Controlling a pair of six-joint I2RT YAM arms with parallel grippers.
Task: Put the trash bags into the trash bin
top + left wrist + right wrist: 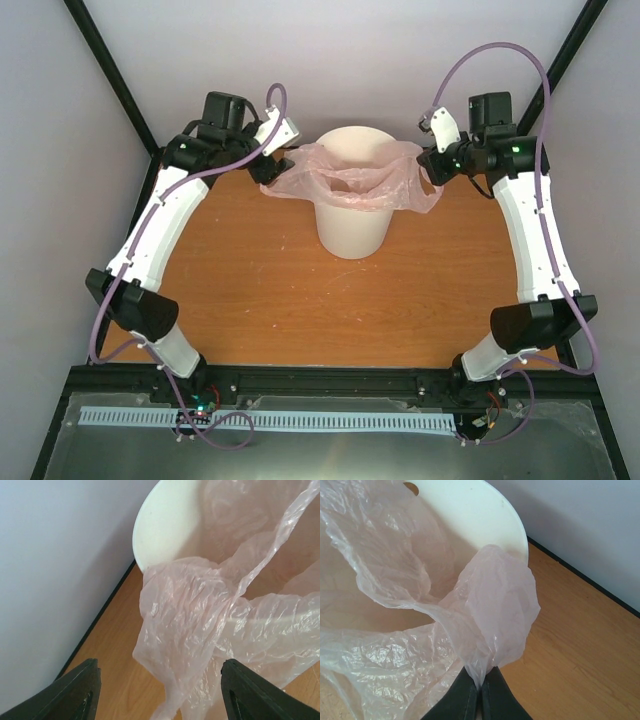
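The white round trash bin (pixel 350 228) stands upright at the back middle of the table. The pale pink trash bag (pixel 352 180) is spread over its mouth, with edges hanging down on both sides. My left gripper (pixel 268 160) is open beside the bag's left edge; its fingers (pixel 80 692) stand wide apart with the hanging plastic (pixel 190 645) between them, not pinched. My right gripper (pixel 432 166) is shut on the bag's right edge (pixel 495 625), the fingers (pixel 465 697) pressed together on the plastic, just outside the bin rim (pixel 517 527).
The wooden table (pixel 260 290) runs up to grey walls (pixel 300 50) close behind the bin, with black frame posts (pixel 115 75) in the back corners. A metal rail (pixel 300 420) lies along the near edge by the arm bases.
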